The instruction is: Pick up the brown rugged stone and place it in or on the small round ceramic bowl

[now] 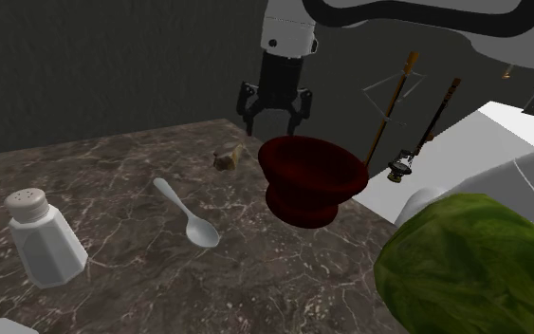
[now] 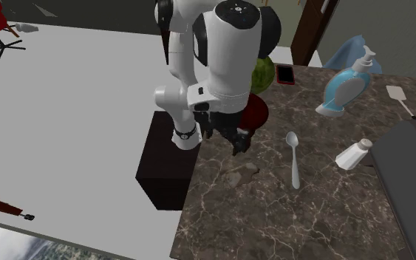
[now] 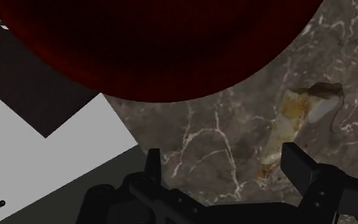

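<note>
In the shoulder view, a white shaker (image 1: 39, 237) stands at the left of the dark marbled worktop (image 1: 113, 289), and a pale spoon (image 1: 187, 213) lies nearer the middle. Neither is in the way.

Next comes the brown stone (image 1: 225, 160), which lies flat on the worktop close to its far corner, apart from everything else. The gripper (image 1: 275, 121) hangs above the worktop just to the right of the stone, in the gap between it and the dark red bowl (image 1: 309, 178). The bowl sits by the worktop's right-hand edge.

The wrist view settles the relation that matters. The fingers (image 3: 301, 167) stand apart with nothing between them, and only bare marble lies under the gap. The stone (image 3: 301, 124) is off to the side, beginning at one fingertip and reaching away past it. Its long axis runs at a slant away from the gripper, roughly crosswise to the line between the two fingers. The bowl (image 3: 158, 44) looms large on the other side.

I judge the coming move to be a short sideways shift toward the stone and away from the bowl, then a descent. If so, the jaws would close across its narrow width with little or no turn of the wrist.

The arm reaches out from the stand over the worktop's edge, with the forearm bent down and the hand pointing nearly straight down. The second exterior view shows the gripper (image 2: 237, 142) low over the marble, beside the bowl (image 2: 258, 114).
</note>
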Robot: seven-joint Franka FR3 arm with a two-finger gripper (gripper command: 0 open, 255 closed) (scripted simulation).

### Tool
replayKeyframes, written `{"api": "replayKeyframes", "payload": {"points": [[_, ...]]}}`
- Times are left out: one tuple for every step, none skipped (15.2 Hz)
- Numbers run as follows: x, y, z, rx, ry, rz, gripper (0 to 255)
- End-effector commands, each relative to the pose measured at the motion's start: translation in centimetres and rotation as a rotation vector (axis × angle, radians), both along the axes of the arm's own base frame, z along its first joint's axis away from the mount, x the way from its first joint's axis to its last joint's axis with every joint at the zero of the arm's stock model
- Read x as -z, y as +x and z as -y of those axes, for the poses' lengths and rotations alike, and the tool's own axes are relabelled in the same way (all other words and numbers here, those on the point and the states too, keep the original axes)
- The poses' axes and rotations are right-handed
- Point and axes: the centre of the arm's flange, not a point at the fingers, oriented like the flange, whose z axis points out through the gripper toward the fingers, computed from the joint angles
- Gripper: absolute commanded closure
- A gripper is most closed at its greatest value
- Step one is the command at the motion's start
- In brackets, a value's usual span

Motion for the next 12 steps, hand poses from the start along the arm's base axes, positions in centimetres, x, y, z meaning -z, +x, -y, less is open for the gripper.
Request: {"api": "replayKeyframes", "payload": {"points": [[0.1,1.5,-2.3,0.080,-0.003,0.011,0],[0.0,2.3,-3.3,0.116,-0.006,0.017,0],[0.0,3.1,-4.3,0.152,-0.009,0.022,0],[-0.1,4.0,-5.3,0.189,-0.012,0.028,0],[-0.2,4.9,-6.3,0.225,-0.015,0.034,0],[-0.3,5.3,-6.7,0.242,-0.016,0.036,0],[0.3,5.4,-6.7,0.242,-0.016,0.036,0],[0.8,5.4,-6.7,0.242,-0.016,0.036,0],[1.3,5.4,-6.6,0.242,-0.016,0.036,0],[1.8,5.4,-6.6,0.242,-0.016,0.036,0],[2.4,5.4,-6.6,0.242,-0.016,0.036,0],[2.9,5.5,-6.6,0.242,-0.016,0.036,0]]}}
